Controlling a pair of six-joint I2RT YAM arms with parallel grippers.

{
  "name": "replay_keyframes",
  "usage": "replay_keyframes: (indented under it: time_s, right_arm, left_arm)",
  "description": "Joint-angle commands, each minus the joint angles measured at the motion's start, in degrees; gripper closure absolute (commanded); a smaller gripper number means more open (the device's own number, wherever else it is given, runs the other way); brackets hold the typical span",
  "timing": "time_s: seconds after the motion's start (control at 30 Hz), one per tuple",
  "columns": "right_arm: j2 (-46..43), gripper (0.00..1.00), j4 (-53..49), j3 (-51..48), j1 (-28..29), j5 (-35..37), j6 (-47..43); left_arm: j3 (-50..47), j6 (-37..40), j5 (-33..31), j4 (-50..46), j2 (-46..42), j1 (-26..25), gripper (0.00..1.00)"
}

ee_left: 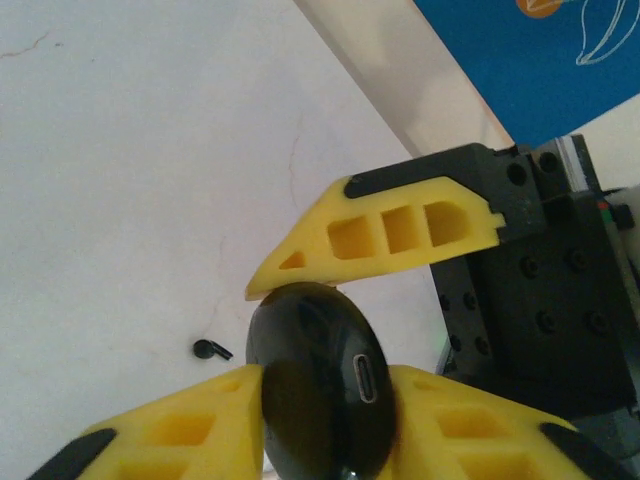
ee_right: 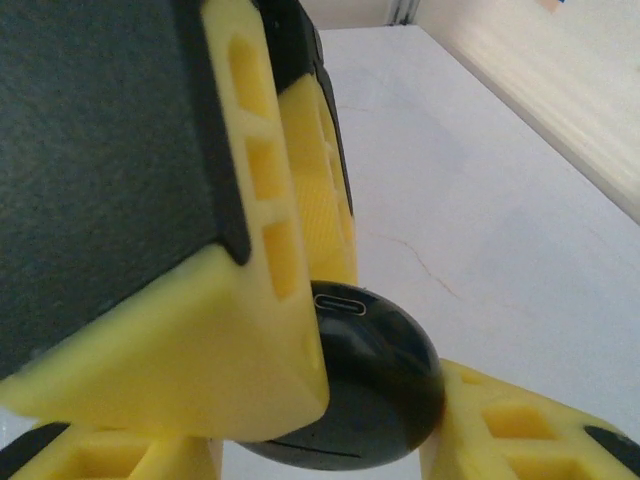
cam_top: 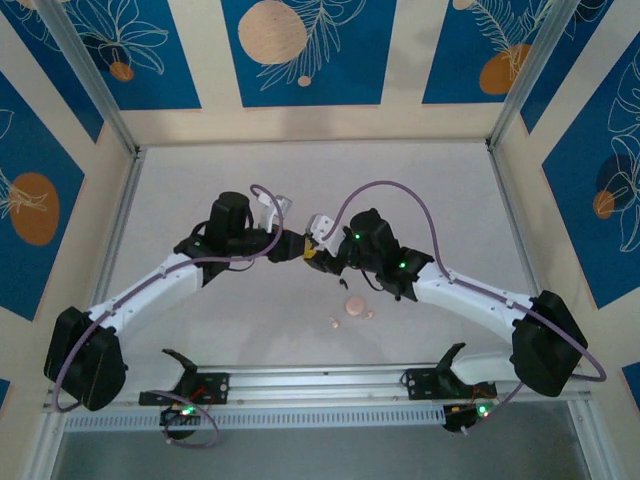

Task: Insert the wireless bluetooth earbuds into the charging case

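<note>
Our L pincer [ee_left: 325, 385] & R pincer [ee_right: 330, 430] meet tip-to-tip, elbows out, both clamped on one black charging case [ee_left: 310, 410].

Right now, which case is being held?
The black case, clamped between yellow fingers; the pink one lies loose on the table.

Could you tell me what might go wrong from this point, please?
1. Both the left end effector and the right end effector pinch the smooth, round black charging case; an uneven pull could squirt it out.
2. The black earbud lies loose on the table nearby; a dropped case might knock it away.
</note>
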Motion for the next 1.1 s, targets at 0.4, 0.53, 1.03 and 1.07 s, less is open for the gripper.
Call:
replay_keyframes:
  time_s: [0.4,0.53,1.03,1.07]
  right_arm:
    - [-9.9,0.30,4.1,-7.8,-4.3,-15.1,0.0]
    - [-12.7,0.30,1.6,-9.0,-9.7,-26.7,2.2]
    - [-7.7,0.42,-9.8,-0.7,-18.3,-52.3,1.7]
    - [-7.3,0.43,-9.8,-0.4,-18.3,-52.4,2.0]
  left_arm:
    - [-0.2,15.0,4.4,0.1,0.7,1.1,0.83]
    - [-2.5,19.0,11.5,6.2,0.7,1.1,0.83]
    - [-6.1,22.7,27.6,15.9,0.4,1.1,0.83]
    - [-6.5,21.9,27.7,17.4,0.1,1.1,0.83]
